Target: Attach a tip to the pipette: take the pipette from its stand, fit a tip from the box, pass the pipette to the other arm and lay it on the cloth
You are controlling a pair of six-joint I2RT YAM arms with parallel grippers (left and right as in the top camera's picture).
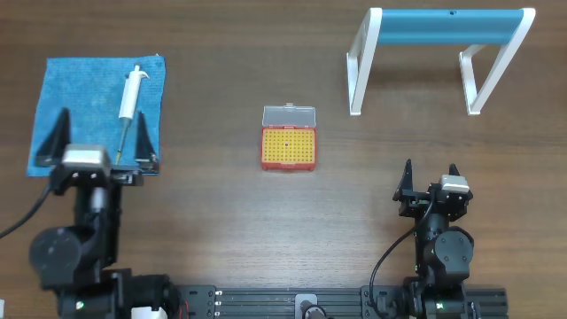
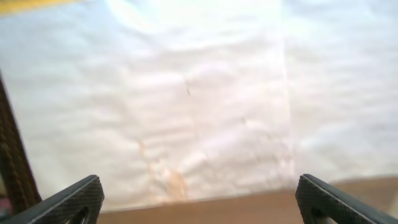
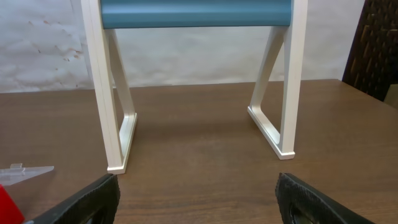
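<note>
The white pipette [image 1: 130,96] lies on the blue cloth [image 1: 62,97] at the table's far left, with its yellow tip [image 1: 119,151] pointing toward the arm bases. My left gripper [image 1: 104,142] is open and holds nothing, and its fingers straddle the cloth's near edge in the top view. In its own view the left gripper [image 2: 199,183] faces a pale wall. The red tip box [image 1: 289,147] stands mid-table with its clear lid [image 1: 289,116] open. My right gripper [image 1: 431,175] is open at the near right, and in its wrist view the right gripper [image 3: 197,183] faces the stand [image 3: 196,12].
The white-legged stand [image 1: 440,31] with its blue bar stands at the far right with nothing on it. A corner of the tip box [image 3: 7,199] and its lid [image 3: 25,169] show in the right wrist view. Bare brown table [image 1: 354,221] lies between box and arms.
</note>
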